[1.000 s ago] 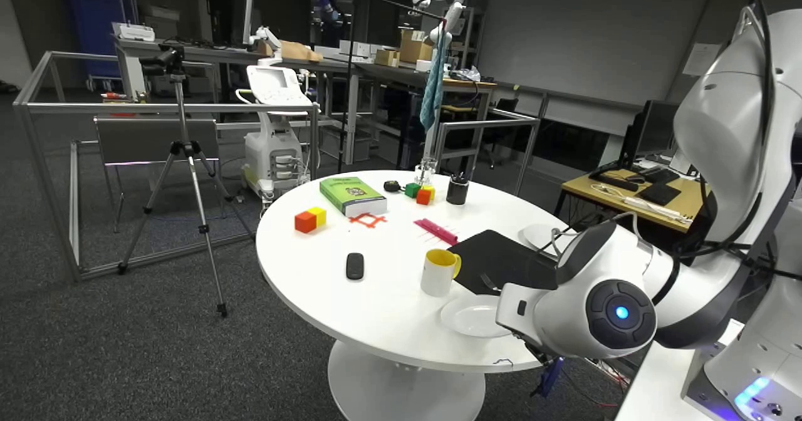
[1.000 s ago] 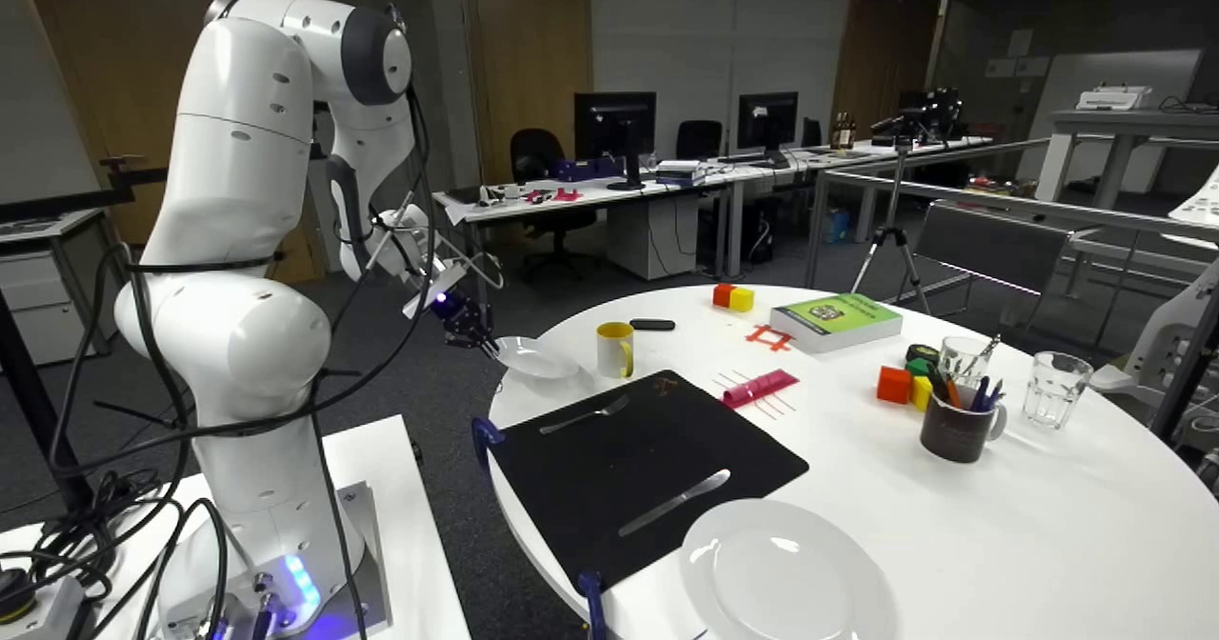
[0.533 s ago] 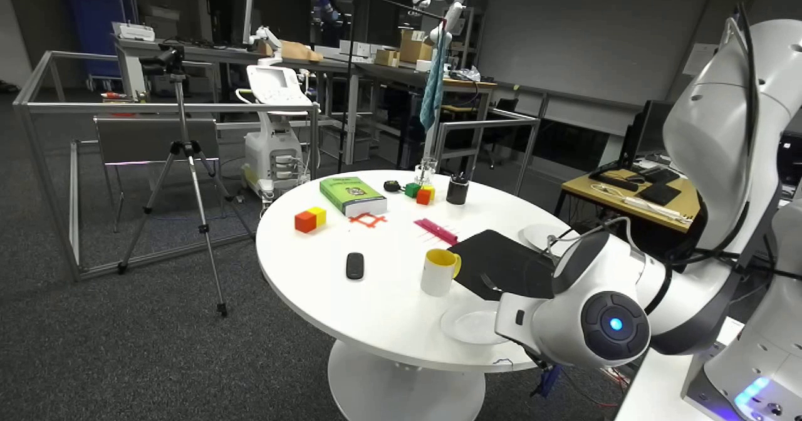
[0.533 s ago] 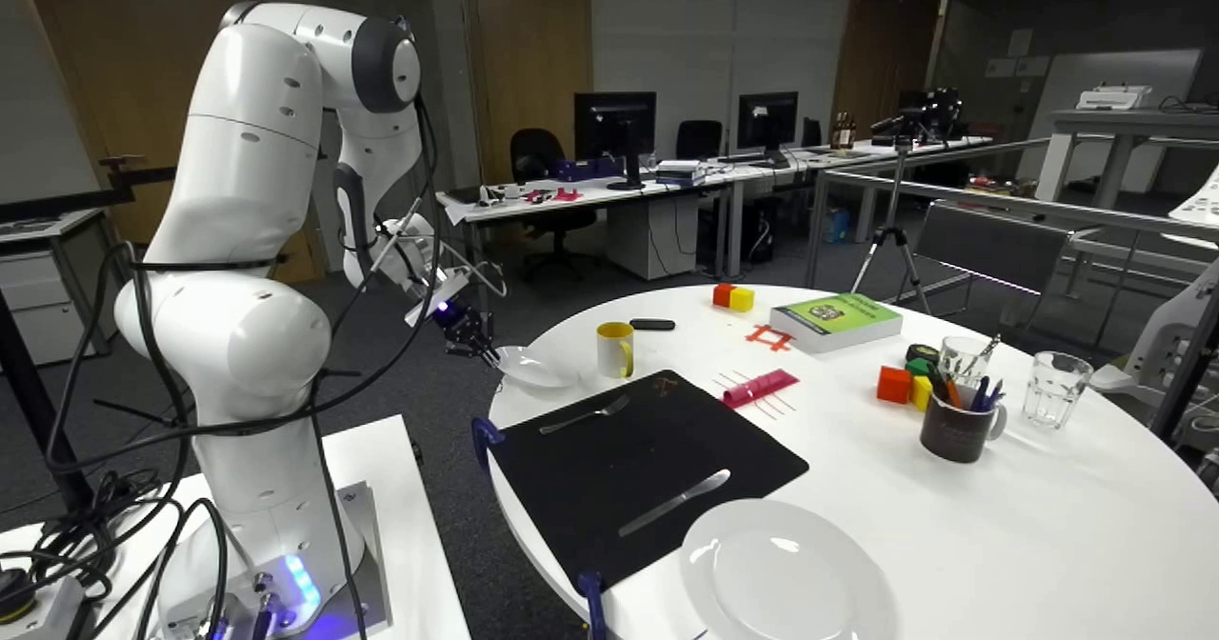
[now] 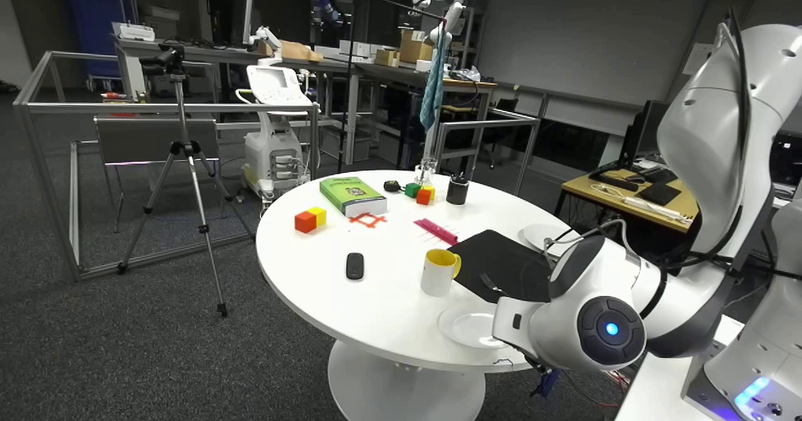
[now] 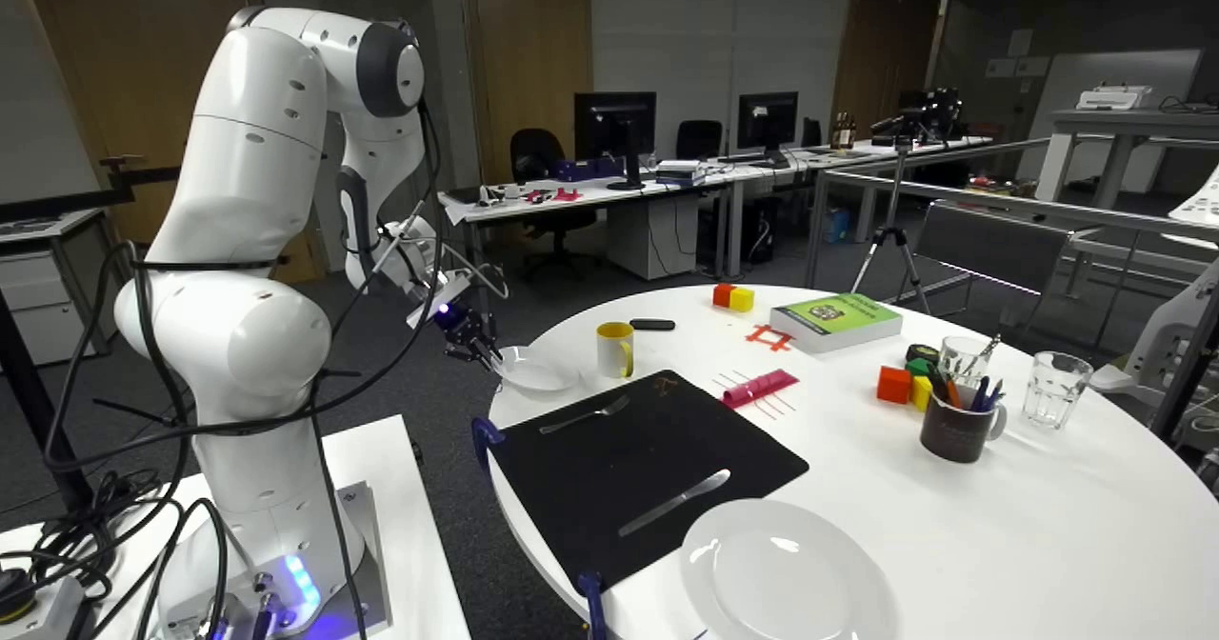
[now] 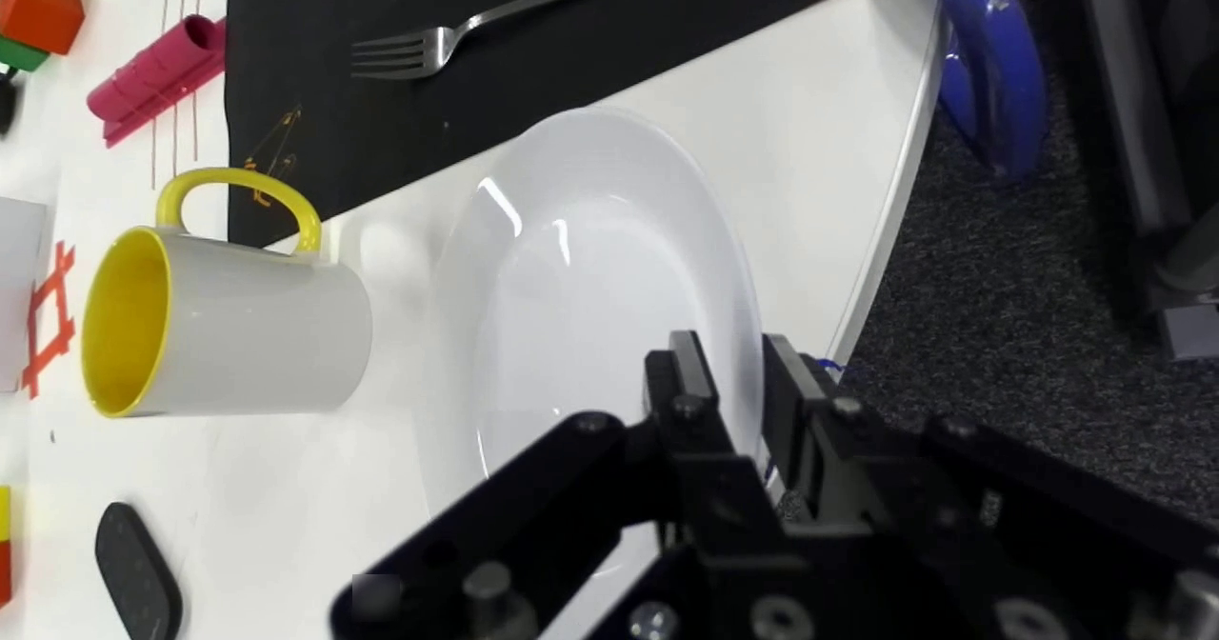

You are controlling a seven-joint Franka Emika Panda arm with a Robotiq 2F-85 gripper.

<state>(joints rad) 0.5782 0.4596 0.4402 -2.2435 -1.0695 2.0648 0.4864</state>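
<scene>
The rim of a white plate [image 7: 581, 288] is straddled by the gripper [image 7: 735, 364]: one finger is placed over the plate's inside, the other beyond its outer edge. The jaws are parted by a narrow gap, wider than the rim, so the gripper is seen slightly open; whether either finger is brushed by the rim cannot be told. With the wrist view read as a clock centred on the fingertips, most of the plate is spread toward ten o'clock. In an exterior view it is found at about three o'clock from them, by the edge of a white table [image 6: 1029, 526].

On the wrist clock, a yellow-lined mug [image 7: 248, 326] is placed at nine, a fork [image 7: 509, 9] at eleven, a pink roll [image 7: 157, 78] at ten and a small black oblong [image 7: 138, 573] near eight.

Two plates are counted in all, the second plate [image 6: 781, 569] being set at four o'clock from the gripper in an exterior view. One fork and one knife [image 6: 674, 504] are laid on one black mat [image 6: 609, 469], beside which two blue clamps [image 6: 486, 435] are fixed. Also counted are one dark mug [image 6: 957, 433] filled with pens, two clear glasses [image 6: 1057, 390], one green book [image 6: 838, 316], and five cubes: two red cubes [image 5: 305, 222], two yellow cubes [image 6: 743, 299] and one green cube [image 5: 411, 190].
</scene>
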